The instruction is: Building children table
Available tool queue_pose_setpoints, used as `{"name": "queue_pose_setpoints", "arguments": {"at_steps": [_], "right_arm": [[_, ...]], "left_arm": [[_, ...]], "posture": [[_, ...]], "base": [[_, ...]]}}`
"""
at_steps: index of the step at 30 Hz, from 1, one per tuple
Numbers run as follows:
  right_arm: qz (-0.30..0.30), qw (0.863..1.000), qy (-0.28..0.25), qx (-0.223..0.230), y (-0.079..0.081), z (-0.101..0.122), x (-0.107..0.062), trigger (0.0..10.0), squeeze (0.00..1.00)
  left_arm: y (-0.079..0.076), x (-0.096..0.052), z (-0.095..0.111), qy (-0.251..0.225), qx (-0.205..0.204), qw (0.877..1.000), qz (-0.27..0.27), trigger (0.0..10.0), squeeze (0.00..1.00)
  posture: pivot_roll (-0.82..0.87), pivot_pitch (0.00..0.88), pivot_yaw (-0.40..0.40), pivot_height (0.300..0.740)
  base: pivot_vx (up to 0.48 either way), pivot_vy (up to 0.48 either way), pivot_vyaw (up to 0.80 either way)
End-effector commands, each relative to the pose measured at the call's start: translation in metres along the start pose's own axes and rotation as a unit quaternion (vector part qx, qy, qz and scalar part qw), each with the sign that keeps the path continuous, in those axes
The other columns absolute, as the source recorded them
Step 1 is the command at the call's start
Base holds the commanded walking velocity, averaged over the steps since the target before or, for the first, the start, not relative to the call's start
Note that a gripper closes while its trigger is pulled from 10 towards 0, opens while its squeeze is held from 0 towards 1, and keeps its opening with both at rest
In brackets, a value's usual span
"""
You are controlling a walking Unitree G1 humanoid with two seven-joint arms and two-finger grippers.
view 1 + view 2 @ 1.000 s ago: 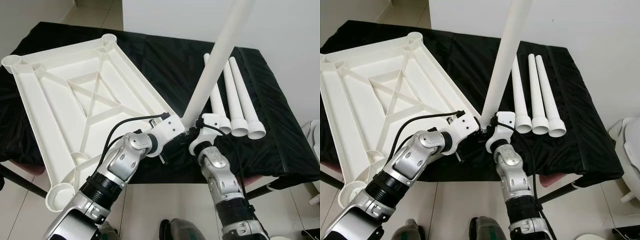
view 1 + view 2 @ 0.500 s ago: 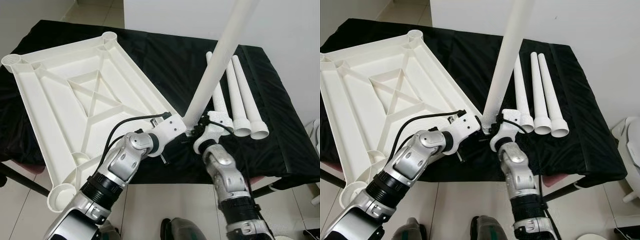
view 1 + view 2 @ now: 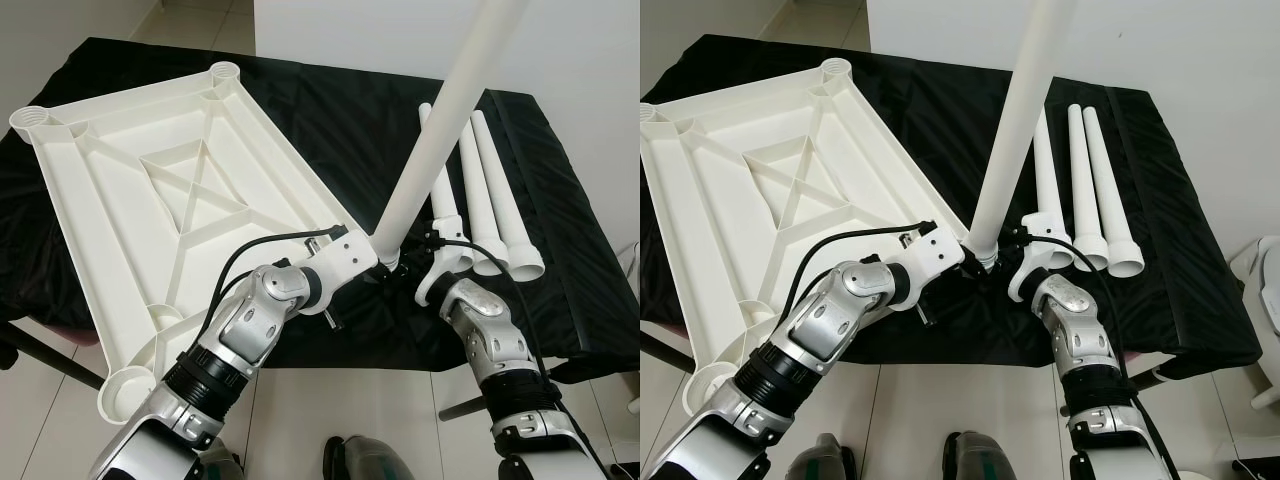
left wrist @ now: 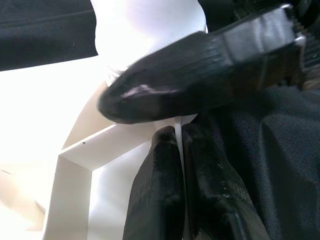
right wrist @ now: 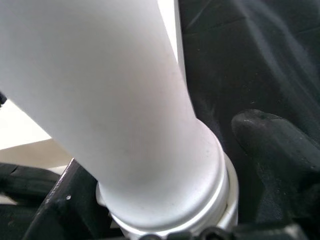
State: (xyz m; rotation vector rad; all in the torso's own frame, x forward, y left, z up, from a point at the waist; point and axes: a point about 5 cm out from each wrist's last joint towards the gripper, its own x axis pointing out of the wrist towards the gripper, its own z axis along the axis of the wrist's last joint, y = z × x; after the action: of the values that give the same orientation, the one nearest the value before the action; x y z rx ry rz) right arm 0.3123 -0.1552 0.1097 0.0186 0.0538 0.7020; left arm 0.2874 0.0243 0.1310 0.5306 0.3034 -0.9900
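white tabletop [image 3: 170, 190] lying upside down on the black cloth [image 3: 360, 130], ribs and corner sockets facing up, near-right corner just by the grippers; one table leg [image 3: 440, 130] standing steeply from that corner, leaning up and away to the right, base collar down at the corner socket; three spare legs [image 3: 1085, 180] lying side by side on the cloth to the right, flared ends toward the robot

left gripper [image 3: 372, 268] closed on the tabletop's rim next to the leg's base, both black fingers on the rim. right gripper [image 3: 1025, 250] just beside the base on the other side, a finger [image 5: 270, 145] near the collar in the wrist view but apart from it; grip there cannot be told

step in hand, by judgement: seating this first leg in its socket. to do it well: bring the leg square to the tabletop before pushing, since a tilted collar will likely bind; hold low on the collar, press straight down along the leg's axis, steady the tabletop edge against sliding on the cloth
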Motion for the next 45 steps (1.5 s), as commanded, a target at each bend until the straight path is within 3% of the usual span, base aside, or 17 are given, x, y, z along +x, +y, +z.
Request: {"name": "queue_pose_setpoints", "arguments": {"at_steps": [1,2,3,4,19,20,22,24,28,36,42,43,44,45], "right_arm": [[0.008,1.000,0.002,-0.003,-0.004,-0.002,-0.003,10.0,0.00],[0.008,1.000,0.002,-0.003,-0.004,-0.002,-0.003,10.0,0.00],[0.013,1.000,0.002,-0.009,-0.006,-0.002,-0.003,7.5,0.00],[0.018,1.000,-0.001,-0.011,-0.007,-0.001,-0.004,0.0,0.00],[0.018,0.999,-0.035,-0.024,-0.005,0.009,-0.001,0.0,0.00],[-0.041,0.999,-0.019,-0.014,-0.001,0.005,0.004,0.0,0.00],[-0.041,0.999,-0.019,-0.014,-0.001,0.005,0.004,0.0,0.00],[-0.125,0.992,0.009,0.017,0.004,-0.002,0.011,0.0,0.00],[-0.189,0.981,0.011,0.029,0.021,-0.004,0.018,0.0,0.00],[-0.210,0.978,-0.004,0.022,0.043,-0.007,0.022,0.0,0.00],[-0.214,0.977,-0.003,0.016,0.041,-0.004,0.020,0.0,0.00],[-0.222,0.975,0.003,0.016,0.040,-0.003,0.018,3.1,0.00],[-0.222,0.975,0.003,0.016,0.040,-0.003,0.018,3.1,0.00],[-0.223,0.975,0.005,0.019,0.038,-0.003,0.017,10.0,0.00]], "left_arm": [[-0.006,0.003,-0.028,0.056,-0.024,0.998,0.001,10.0,0.00],[-0.006,0.003,-0.028,0.056,-0.024,0.998,0.001,10.0,0.00],[-0.008,0.003,-0.027,0.055,-0.023,0.998,-0.002,10.0,0.00],[-0.010,0.004,-0.027,0.054,-0.022,0.998,-0.005,10.0,0.00],[-0.015,0.006,-0.026,0.053,-0.018,0.998,-0.017,10.0,0.00],[-0.016,0.007,-0.025,0.052,-0.018,0.998,-0.018,10.0,0.00],[-0.016,0.007,-0.025,0.052,-0.018,0.998,-0.018,10.0,0.00],[-0.017,0.007,-0.025,0.051,-0.018,0.998,-0.018,10.0,0.00],[-0.019,0.007,-0.026,0.051,-0.020,0.998,-0.019,10.0,0.00],[-0.020,0.007,-0.026,0.052,-0.020,0.998,-0.019,10.0,0.00],[-0.021,0.007,-0.028,0.054,-0.018,0.998,-0.022,10.0,0.00],[-0.022,0.008,-0.027,0.053,-0.016,0.998,-0.023,10.0,0.00],[-0.022,0.008,-0.027,0.053,-0.016,0.998,-0.023,10.0,0.00],[-0.022,0.008,-0.027,0.053,-0.016,0.998,-0.024,10.0,0.00]], "posture": [[-0.04,0.037,-0.059,0.740],[-0.04,0.037,-0.059,0.740],[-0.04,0.035,-0.058,0.740],[-0.04,0.035,-0.058,0.740],[-0.05,0.022,-0.055,0.740],[-0.05,0.018,-0.064,0.740],[-0.05,0.018,-0.064,0.740],[-0.05,0.016,-0.070,0.740],[-0.05,0.014,-0.074,0.740],[-0.03,0.007,-0.080,0.740],[-0.04,0.000,-0.073,0.740],[-0.04,0.000,-0.074,0.740],[-0.04,0.000,-0.074,0.740],[-0.04,0.000,-0.074,0.740]], "base": [[0.000,0.000,0.00],[0.000,0.000,0.00],[0.000,0.000,0.00],[0.000,0.000,0.00],[0.000,0.000,0.00],[0.000,0.000,0.00],[0.000,0.000,0.00],[0.000,0.000,0.00],[0.000,0.000,0.00],[0.000,0.000,0.00],[0.000,0.000,0.00],[0.000,0.000,0.00],[0.000,0.000,0.00],[0.000,0.000,0.00]]}}
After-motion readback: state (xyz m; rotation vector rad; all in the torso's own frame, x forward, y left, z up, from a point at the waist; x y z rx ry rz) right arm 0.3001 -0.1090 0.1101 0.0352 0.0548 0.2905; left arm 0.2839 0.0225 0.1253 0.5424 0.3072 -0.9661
